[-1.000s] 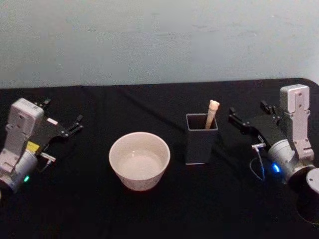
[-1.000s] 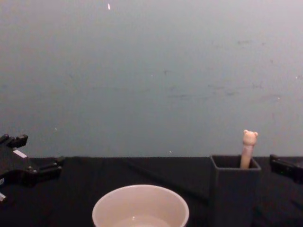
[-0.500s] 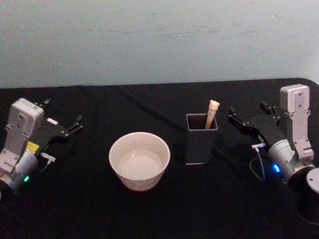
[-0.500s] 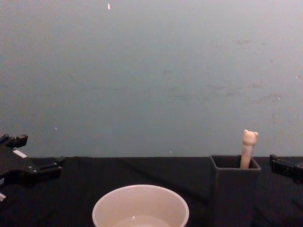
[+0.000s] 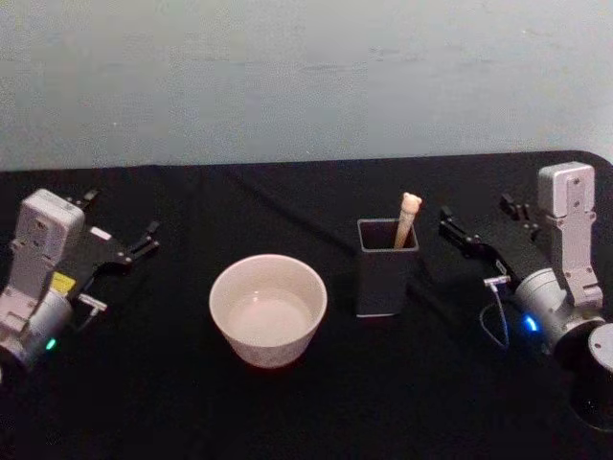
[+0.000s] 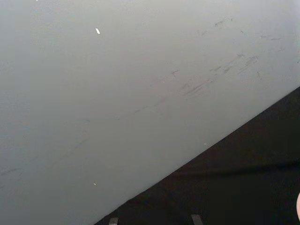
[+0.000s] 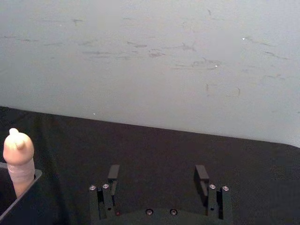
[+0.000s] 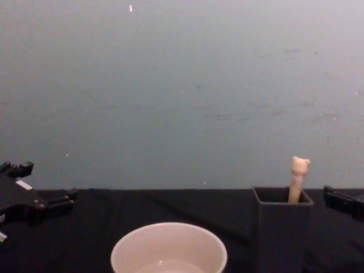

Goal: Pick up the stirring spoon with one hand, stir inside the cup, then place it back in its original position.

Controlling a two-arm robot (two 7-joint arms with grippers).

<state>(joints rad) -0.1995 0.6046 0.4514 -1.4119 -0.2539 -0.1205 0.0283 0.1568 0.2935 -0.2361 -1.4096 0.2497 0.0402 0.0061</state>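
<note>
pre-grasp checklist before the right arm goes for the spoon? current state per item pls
1. Stirring spoon stands in the box holder, bear-head handle above the rim: ok.
2. Handle free, nothing touching it: ok.
3. Right gripper open and empty, beside the holder on the robot's right: ok.
4. Cup upright on the black table, left of the holder and apart from it: ok.
5. Left gripper off to the far left, away from the cup: ok.
6. Contents of the cup: cannot tell.
</note>
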